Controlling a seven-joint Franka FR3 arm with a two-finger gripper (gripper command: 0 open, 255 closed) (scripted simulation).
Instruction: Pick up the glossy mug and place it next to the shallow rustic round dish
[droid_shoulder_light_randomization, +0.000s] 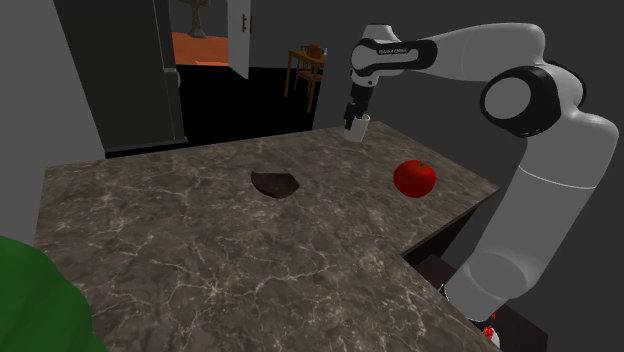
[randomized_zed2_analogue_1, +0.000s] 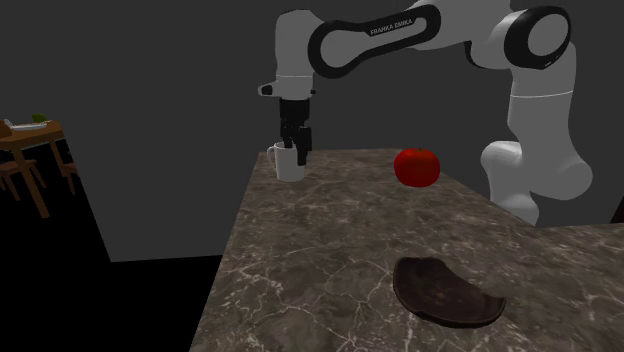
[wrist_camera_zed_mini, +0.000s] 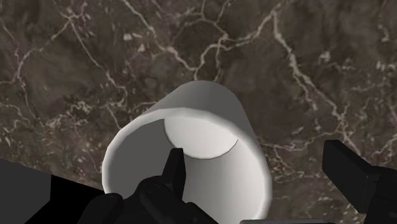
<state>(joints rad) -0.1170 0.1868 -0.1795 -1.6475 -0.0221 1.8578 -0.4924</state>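
A dark, marble-patterned counter (droid_shoulder_light_randomization: 200, 240) runs across the shoulder view. At the lower left, a green shape (droid_shoulder_light_randomization: 30, 300) overlaps the counter's near corner. Behind the counter, at the upper left, a doorway opens onto an orange floor. A wooden chair (droid_shoulder_light_randomization: 305, 68) stands in front of a black area.

Near the counter's middle lies the dish (droid_shoulder_light_randomization: 275, 183), dark brown and shallow. To its right and farther back, close to the far edge, is the mug (droid_shoulder_light_randomization: 363, 126). It is white and upright, well apart from the dish. The gripper (droid_shoulder_light_randomization: 354, 120) points straight down onto it.

Right of the mug, and nearer the camera, sits a red fruit (droid_shoulder_light_randomization: 413, 178) with a green stalk. The white arm (droid_shoulder_light_randomization: 540, 170) rises at the right and bends back over the counter to the mug.

In the second exterior view, a wooden table (randomized_zed2_analogue_1: 25, 130) with chairs stands at the far left. The mug stands on the counter by its far left corner, with its handle toward that view's left. The gripper's fingers dip to its rim. The fruit is to the right, and the dish lies in the foreground at the lower right.

The wrist view looks down into the mug's open mouth. One finger (wrist_camera_zed_mini: 172, 175) is inside the mug. The other finger (wrist_camera_zed_mini: 347, 168) is outside, with bare counter showing between it and the mug's wall. The fingers stand spread astride that wall and do not clasp it. Whether the inner finger touches the wall cannot be told.
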